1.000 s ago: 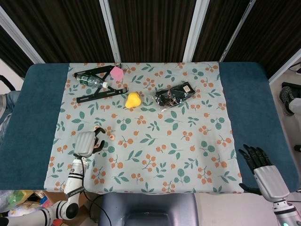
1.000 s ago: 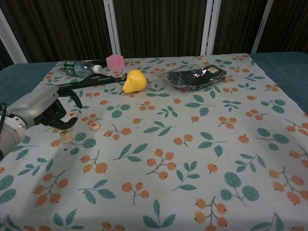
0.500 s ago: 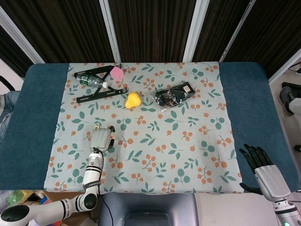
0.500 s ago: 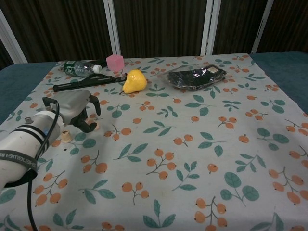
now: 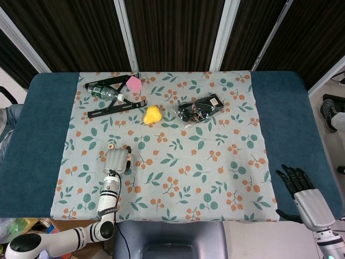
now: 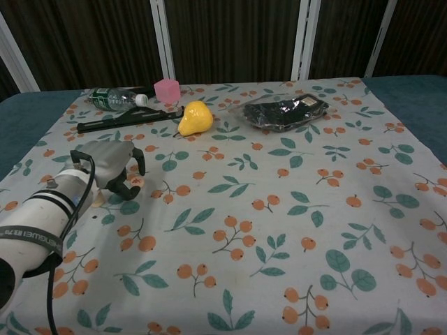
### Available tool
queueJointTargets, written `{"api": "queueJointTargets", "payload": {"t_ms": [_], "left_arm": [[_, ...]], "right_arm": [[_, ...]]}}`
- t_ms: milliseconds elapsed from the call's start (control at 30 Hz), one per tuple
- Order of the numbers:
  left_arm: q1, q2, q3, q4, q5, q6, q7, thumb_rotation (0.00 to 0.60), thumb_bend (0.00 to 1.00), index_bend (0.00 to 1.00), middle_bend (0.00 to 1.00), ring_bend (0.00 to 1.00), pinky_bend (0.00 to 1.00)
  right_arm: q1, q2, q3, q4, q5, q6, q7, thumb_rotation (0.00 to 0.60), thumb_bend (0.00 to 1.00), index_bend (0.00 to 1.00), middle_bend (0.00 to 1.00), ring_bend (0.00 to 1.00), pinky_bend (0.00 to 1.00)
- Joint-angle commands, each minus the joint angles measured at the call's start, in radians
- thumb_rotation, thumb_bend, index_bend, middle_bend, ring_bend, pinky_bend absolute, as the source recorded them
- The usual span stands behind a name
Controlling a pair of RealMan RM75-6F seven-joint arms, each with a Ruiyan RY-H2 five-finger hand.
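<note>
My left hand [image 5: 116,160] [image 6: 115,167] rests low over the floral cloth [image 5: 183,172] at its left side, fingers arched downward and apart. A small round wooden token [image 6: 134,181] lies on the cloth under the fingertips; no clear grip on it shows. A second token [image 5: 111,145] lies just behind the hand, and in the chest view another token [image 6: 94,202] peeks out beside the forearm. My right hand [image 5: 299,186] is at the near right corner over the blue table [image 5: 302,124], fingers spread, holding nothing.
At the back of the cloth lie a yellow pear [image 5: 152,114] [image 6: 195,118], a pink cube [image 5: 133,83], a plastic bottle [image 5: 102,91], a long black tool [image 5: 117,108] and a black packet [image 5: 200,108] [image 6: 283,110].
My left hand has moved right and forward a little from just left of the token and settled slightly lower over it. The right hand has barely moved.
</note>
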Motion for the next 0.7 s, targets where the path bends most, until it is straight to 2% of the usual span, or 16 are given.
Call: {"api": "queueJointTargets", "payload": {"t_ms": [33,333,700], "left_arm": [[-0.002,-0.003,0.004,0.010,0.001,-0.001,-0.005,0.600,0.40,0.40,1.00,1.00,1.00],[-0.007,-0.014,0.008,0.050,0.000,-0.014,-0.024,0.600,0.40,0.41,1.00,1.00,1.00],[-0.007,-0.023,0.012,0.077,0.013,-0.017,-0.056,0.600,0.39,0.50,1.00,1.00,1.00]], "right_arm": [[0.000,0.000,0.000,0.000,0.000,0.000,0.001,0.600,0.20,0.00,0.00,0.00,0.03],[0.000,0.000,0.001,0.000,0.002,0.000,0.001,0.600,0.20,0.00,0.00,0.00,0.03],[-0.001,0.000,0.001,0.000,0.001,0.001,0.000,0.600,0.20,0.00,0.00,0.00,0.03]]}}
